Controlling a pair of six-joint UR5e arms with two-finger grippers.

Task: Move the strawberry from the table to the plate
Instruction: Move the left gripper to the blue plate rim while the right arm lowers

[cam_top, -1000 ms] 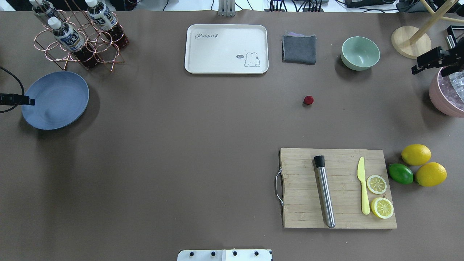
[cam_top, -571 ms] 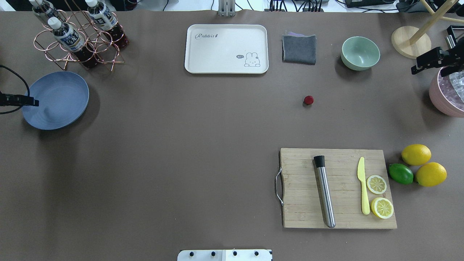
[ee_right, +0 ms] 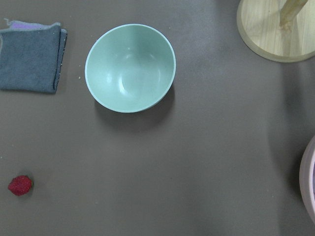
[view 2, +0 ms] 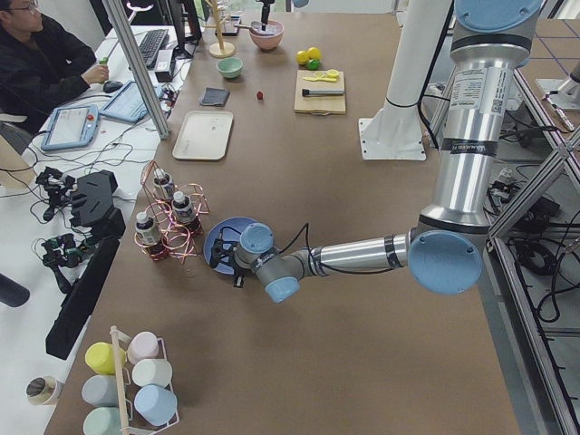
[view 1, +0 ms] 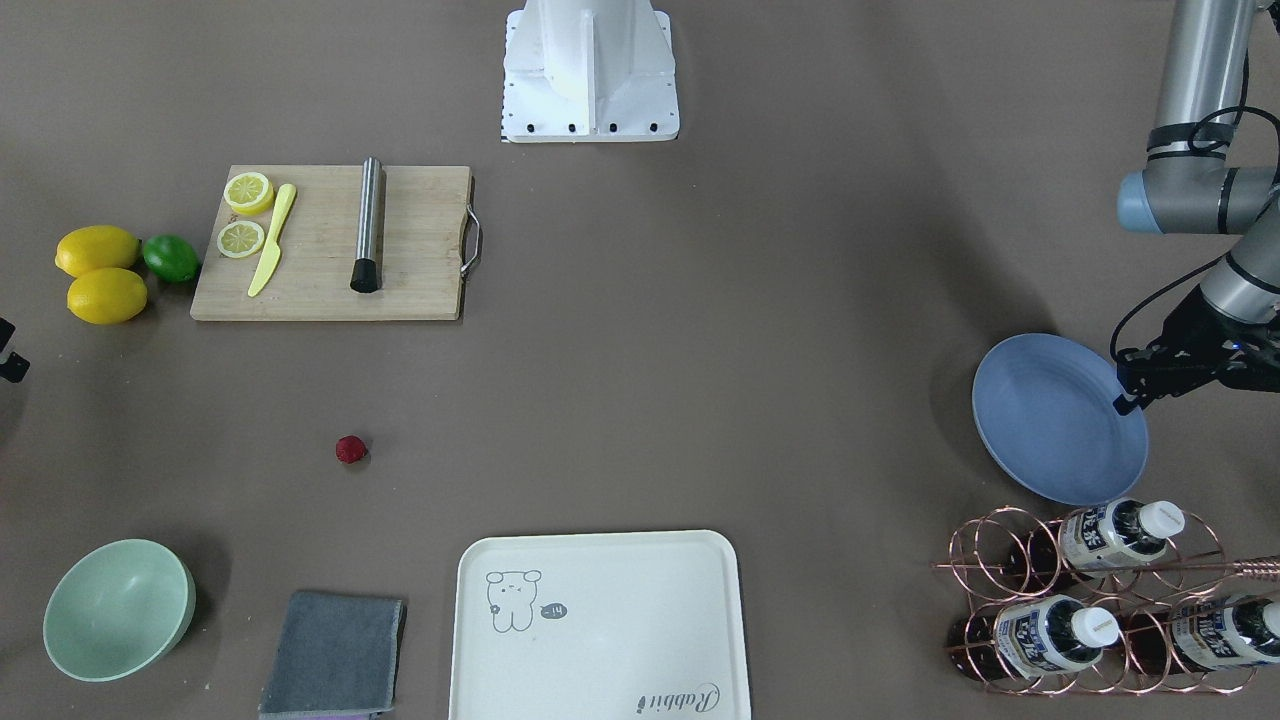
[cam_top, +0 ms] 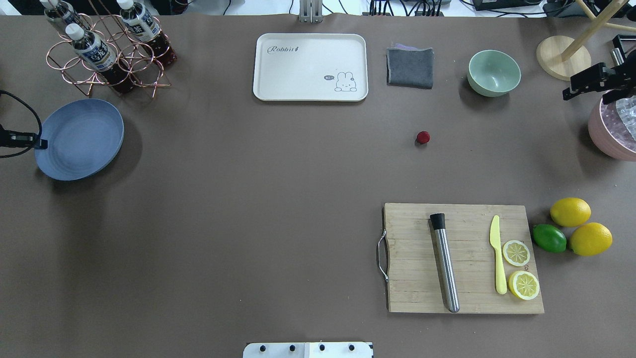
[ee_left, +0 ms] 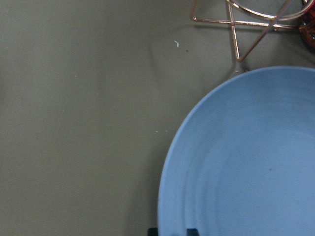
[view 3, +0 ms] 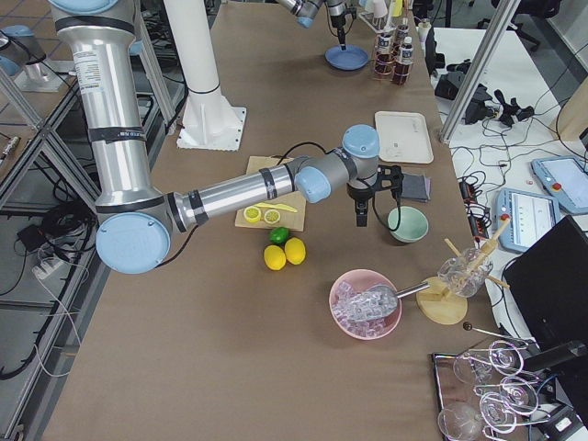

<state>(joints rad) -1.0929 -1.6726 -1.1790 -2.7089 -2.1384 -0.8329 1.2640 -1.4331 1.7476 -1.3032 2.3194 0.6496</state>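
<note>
Shifted a touch toward the table's (cam_top: 248, 199) middle since a second ago, the blue plate (cam_top: 84, 149) lies at nine o'clock on the brown-grey covering, clock hours read from overhead with twelve at the far edge. The left gripper (cam_top: 44, 144) is at the plate's outer rim, and the wrist camera shows its two dark tips parted, one on either side of the rim. The strawberry (cam_top: 423, 137) rests alone on the bare covering at about two o'clock, well apart from the plate.

The right gripper (cam_top: 566, 93) hangs still at the three o'clock edge beside a pink bowl of ice (cam_top: 608, 139). It is parted wide.

A cream tray (cam_top: 310, 67), a folded grey cloth (cam_top: 410, 67) and a mint-green bowl (cam_top: 493, 72) line the far side. A copper rack of bottles (cam_top: 107, 49) stands at eleven. A wooden board (cam_top: 422, 293) at five carries a steel muddler (cam_top: 445, 268), a yellow knife (cam_top: 497, 253) and lemon halves (cam_top: 516, 252), with two lemons (cam_top: 570, 212) and a lime (cam_top: 549, 238) beside it. Beyond the far edge, a person (view 2: 41, 63) sits at a desk of keyboards and tablets.
</note>
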